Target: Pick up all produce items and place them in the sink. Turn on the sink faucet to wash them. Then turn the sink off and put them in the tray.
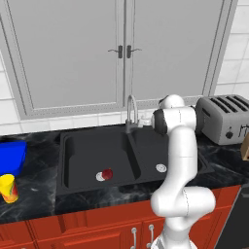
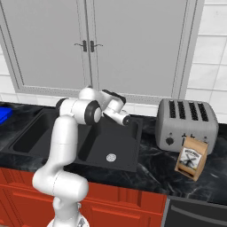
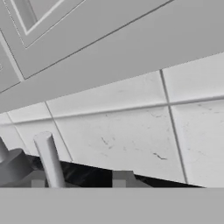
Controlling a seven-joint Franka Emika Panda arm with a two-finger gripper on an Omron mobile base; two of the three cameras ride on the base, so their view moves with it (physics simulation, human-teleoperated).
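Observation:
A small dark-red fruit (image 1: pixel 108 173) lies in the left basin of the black sink (image 1: pixel 87 154), touching the silver drain. The grey gooseneck faucet (image 1: pixel 131 111) rises behind the divider. My gripper (image 1: pixel 142 121) hovers just right of the faucet's base, facing the tiled back wall. In the hand view the gripper (image 3: pixel 80 181) is open. The faucet's lever (image 3: pixel 48 159) stands up between the fingertips, close to the left one, beside the faucet base (image 3: pixel 13 168). The blue tray (image 1: pixel 10 155) sits on the counter left of the sink.
A yellow cup (image 1: pixel 7 188) with an orange-red band stands in front of the tray. A silver toaster (image 2: pixel 186 119) and a brown bag (image 2: pixel 191 158) occupy the counter right of the sink. Grey cabinet doors (image 1: pixel 121 48) hang above.

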